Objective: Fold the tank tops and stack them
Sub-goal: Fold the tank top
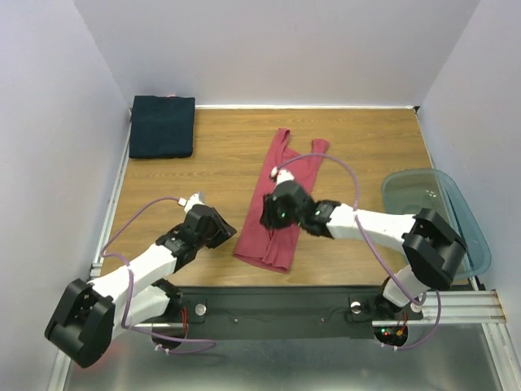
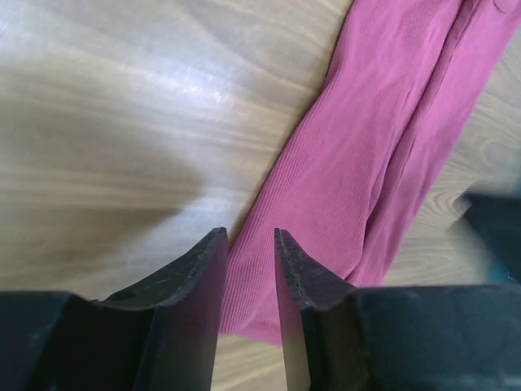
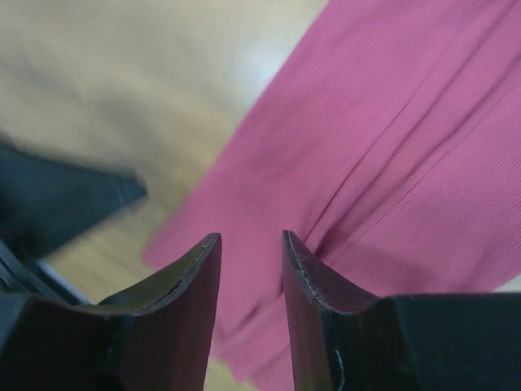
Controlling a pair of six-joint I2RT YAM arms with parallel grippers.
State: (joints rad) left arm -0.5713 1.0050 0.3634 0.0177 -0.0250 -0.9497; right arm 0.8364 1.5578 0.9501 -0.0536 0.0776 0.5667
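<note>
Left gripper (image 2: 251,241), right gripper (image 3: 251,241): narrow gap, empty; may pinch just one layer of red top (image 1: 262,241); fold bunches.

Bare table (image 1: 220,171) btwn navy top (image 1: 162,126) & red top (image 1: 262,236) gives room; tub (image 1: 431,195) crowds right edge.

Right hand (image 3: 249,238) narrowly parted over rose-red tank top (image 3: 366,147)
</note>
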